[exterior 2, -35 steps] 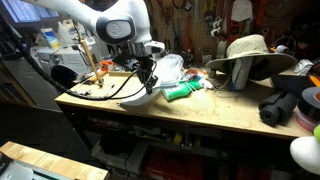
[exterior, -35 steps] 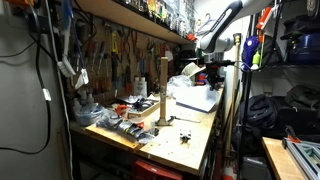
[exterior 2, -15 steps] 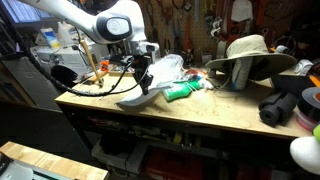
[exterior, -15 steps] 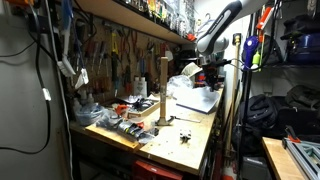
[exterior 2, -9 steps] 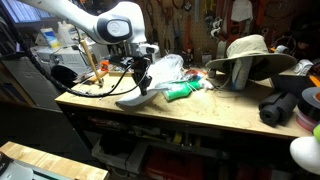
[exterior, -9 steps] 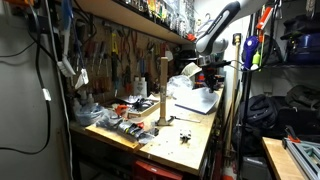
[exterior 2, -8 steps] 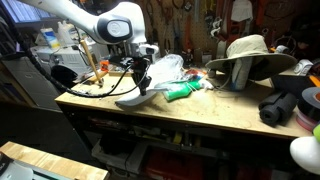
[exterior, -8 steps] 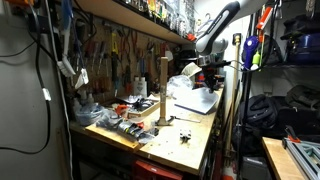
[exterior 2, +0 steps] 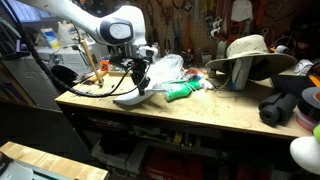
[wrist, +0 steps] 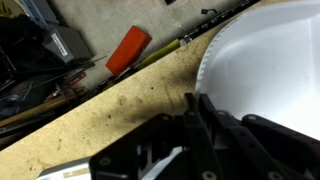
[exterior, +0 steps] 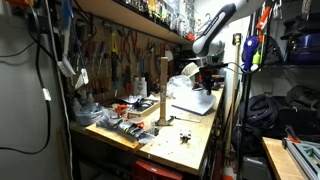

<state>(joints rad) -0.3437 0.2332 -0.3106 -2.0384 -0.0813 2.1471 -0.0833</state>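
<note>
Above cluttered workbench (exterior 2: 215,108), end effector (exterior 2: 141,87) grips white plate (exterior 2: 124,99) by its rim, plate hanging below.

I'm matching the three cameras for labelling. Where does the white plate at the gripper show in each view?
In an exterior view: the white plate sits right of centre, towards the bench's far end.
In an exterior view: the plate is left of centre, looking grey, just under the gripper.
Wrist view: upper right, its fluted rim at the gripper.
Shared landmark: the wooden benchtop, in all three.
</note>
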